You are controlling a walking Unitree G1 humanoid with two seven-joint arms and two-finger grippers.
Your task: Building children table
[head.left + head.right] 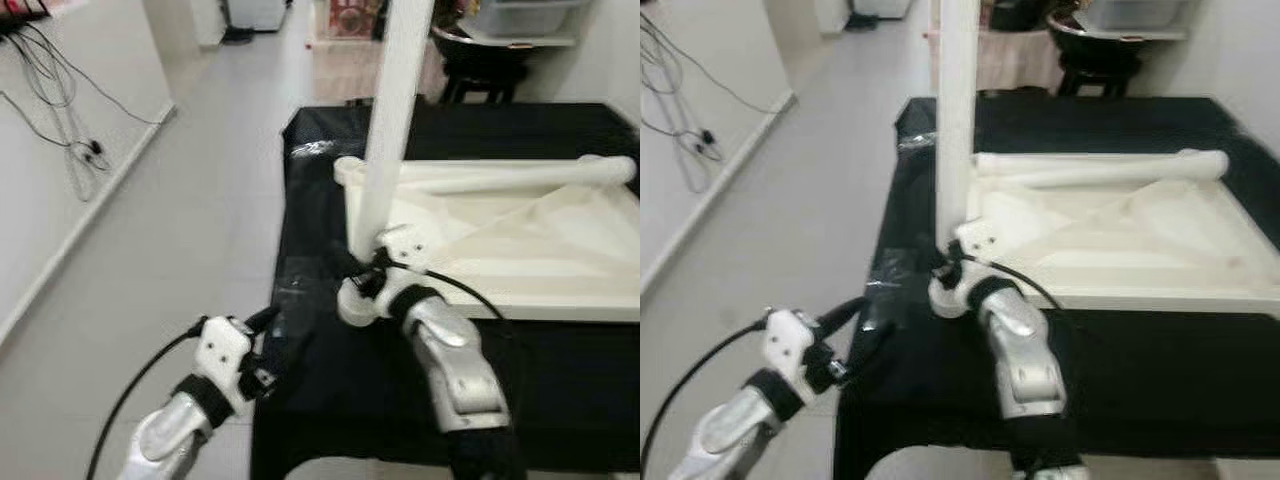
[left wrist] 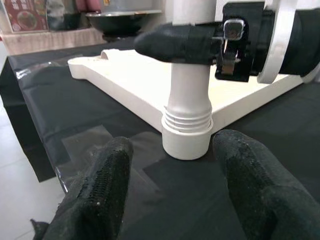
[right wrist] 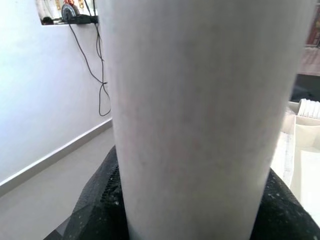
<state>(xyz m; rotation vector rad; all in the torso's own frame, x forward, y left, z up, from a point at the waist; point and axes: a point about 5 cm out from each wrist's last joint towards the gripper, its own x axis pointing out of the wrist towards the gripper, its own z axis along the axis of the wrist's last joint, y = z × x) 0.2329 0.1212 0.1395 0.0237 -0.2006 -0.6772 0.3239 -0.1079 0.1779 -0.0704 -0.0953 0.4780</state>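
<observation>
The left gripper [image 1: 268, 345] waits at the left edge of the black tabletop [image 1: 560, 380], its fingers [image 2: 97, 197] apart and holding nothing. Beside it, the right gripper [image 1: 372, 272] is clamped on the upright white table leg [image 1: 392, 120], near the corner of the overturned white table panel [image 1: 500, 250].

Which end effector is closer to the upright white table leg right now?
Right. The right end effector is clamped around the upright leg near its base. The left end effector sits open, short of the leg's threaded socket, not touching.
</observation>
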